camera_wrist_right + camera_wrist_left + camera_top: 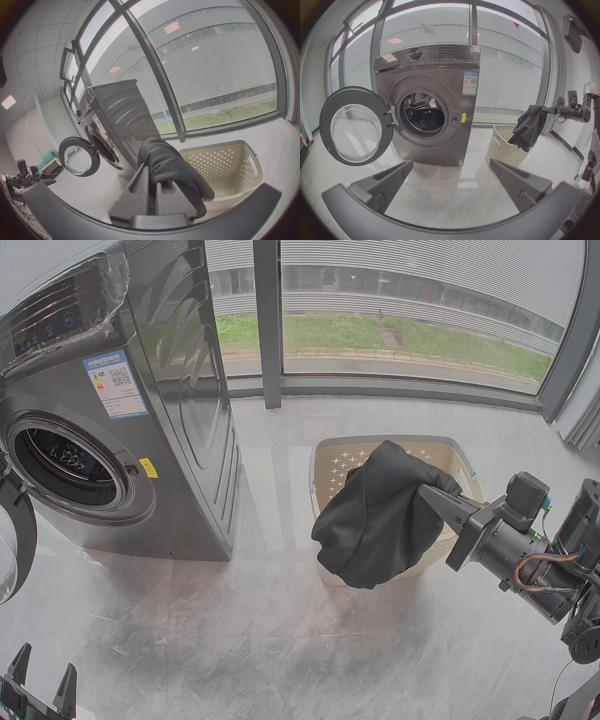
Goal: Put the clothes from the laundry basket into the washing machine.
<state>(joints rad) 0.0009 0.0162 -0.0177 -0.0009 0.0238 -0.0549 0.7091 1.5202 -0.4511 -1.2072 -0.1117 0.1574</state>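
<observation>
A black garment (375, 521) hangs in the air above the cream laundry basket (462, 468), with my right gripper (437, 490) shut on its upper fold. From the right wrist the same garment (165, 162) drapes over the closed fingers (168, 197), the basket (225, 165) just behind it. The grey washing machine (125, 396) stands to the left with its round door (356, 125) swung wide; dark clothes lie inside the drum (425, 117). My left gripper (40, 680) is low at the near left, open and holding nothing, its fingers (387, 181) spread toward the machine.
A large window (406, 315) with a dark upright post (269, 321) runs along the back. Bare grey floor (250, 627) stretches between the machine and the basket. The open door (12, 540) juts out at the far left.
</observation>
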